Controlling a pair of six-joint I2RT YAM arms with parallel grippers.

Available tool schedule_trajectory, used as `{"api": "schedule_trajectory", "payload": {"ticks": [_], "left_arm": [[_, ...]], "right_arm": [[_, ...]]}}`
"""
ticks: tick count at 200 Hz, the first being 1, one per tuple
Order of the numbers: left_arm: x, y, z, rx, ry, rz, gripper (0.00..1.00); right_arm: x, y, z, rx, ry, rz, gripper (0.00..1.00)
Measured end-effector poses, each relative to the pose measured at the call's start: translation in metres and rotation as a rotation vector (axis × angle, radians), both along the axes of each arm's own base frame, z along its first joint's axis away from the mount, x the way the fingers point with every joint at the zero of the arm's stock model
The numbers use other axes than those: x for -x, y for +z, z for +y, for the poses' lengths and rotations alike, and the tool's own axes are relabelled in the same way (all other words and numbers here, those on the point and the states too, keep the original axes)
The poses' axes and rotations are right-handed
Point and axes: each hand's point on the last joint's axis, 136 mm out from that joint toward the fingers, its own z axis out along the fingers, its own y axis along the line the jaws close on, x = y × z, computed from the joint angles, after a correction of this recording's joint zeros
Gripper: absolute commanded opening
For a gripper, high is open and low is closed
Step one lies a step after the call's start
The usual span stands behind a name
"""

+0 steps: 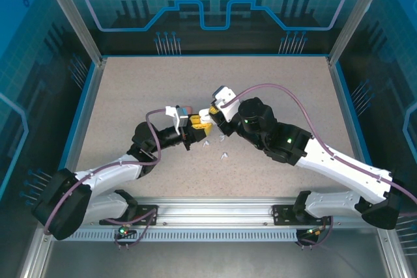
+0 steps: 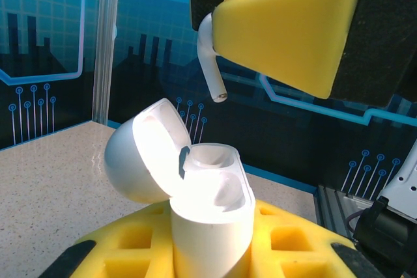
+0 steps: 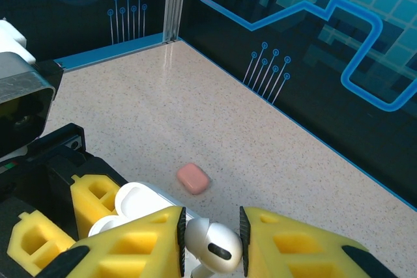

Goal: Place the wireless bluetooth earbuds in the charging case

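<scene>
Left gripper [image 2: 212, 255] is clamped on the charging case [image 2: 212, 213], which stands upright between its yellow fingers [image 2: 124, 245]. The lid is hinged open to the left and both wells face up.

Right gripper [image 3: 210, 242] is pinching one white earbud [image 3: 212, 247] between its yellow pads [image 3: 140, 245], head toward the camera.

Left wrist view gives what the right wrist view can't: the bud's stem [image 2: 210, 63] hangs down from the right gripper's pad, tip just above the open case and slightly left of the wells. It is not touching and not in yet.

Right wrist view adds the floor context. The open case [image 3: 133, 200] sits low left in the other arm's fingers, and a salmon pebble-shaped case [image 3: 193, 178] lies closed on the table [image 3: 215, 115] beyond it, apart from both grippers.

Top view shows both arms meeting near table centre – left gripper [image 1: 193, 124] and right gripper [image 1: 207, 118] are nearly nose to nose. A few tiny white pieces [image 1: 225, 155] lie on the table just near of them – too small there to tell what they are. The salmon case is mostly hidden by the left gripper in this view.
</scene>
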Motion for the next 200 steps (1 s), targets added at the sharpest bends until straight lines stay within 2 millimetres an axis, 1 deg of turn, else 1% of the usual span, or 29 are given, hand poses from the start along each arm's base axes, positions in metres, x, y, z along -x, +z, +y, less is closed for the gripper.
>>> {"api": "schedule_trajectory", "payload": {"ticks": [57, 95, 140, 200], "left_arm": [[0.0, 0.0, 0.0, 0.001, 0.0, 0.0, 0.02], [0.0, 0.0, 0.0, 0.003, -0.001, 0.004, 0.02], [0.0, 0.0, 0.0, 0.009, -0.003, 0.018, 0.02], [0.0, 0.0, 0.0, 0.01, -0.004, 0.02, 0.02]], "right_arm": [[-0.001, -0.002, -0.001, 0.001, -0.009, 0.003, 0.29], [-0.001, -0.012, -0.002, 0.014, -0.017, 0.023, 0.29], [-0.001, -0.019, -0.002, 0.021, -0.021, 0.039, 0.29], [-0.002, -0.02, -0.001, 0.023, -0.025, 0.039, 0.29]]}}
